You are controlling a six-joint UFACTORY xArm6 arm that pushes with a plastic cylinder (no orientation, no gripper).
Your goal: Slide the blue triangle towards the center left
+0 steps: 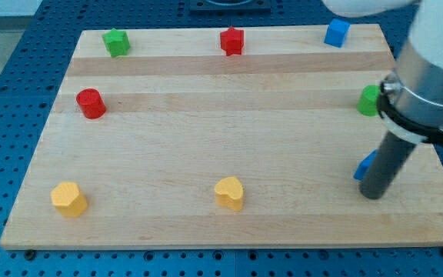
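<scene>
The blue triangle [364, 167] lies near the board's right edge, mostly hidden behind my rod; only its left corner shows. My tip [372, 195] rests on the board just right of and below that corner, touching or nearly touching the block. The arm's white body fills the view's upper right.
The wooden board [206, 131] carries a green block [116, 42], a red star-like block [231, 41] and a blue cube [336, 33] along the top, a red cylinder [91, 103] at left, a green block [370, 101] at right, and yellow blocks [69, 199] [230, 193] along the bottom.
</scene>
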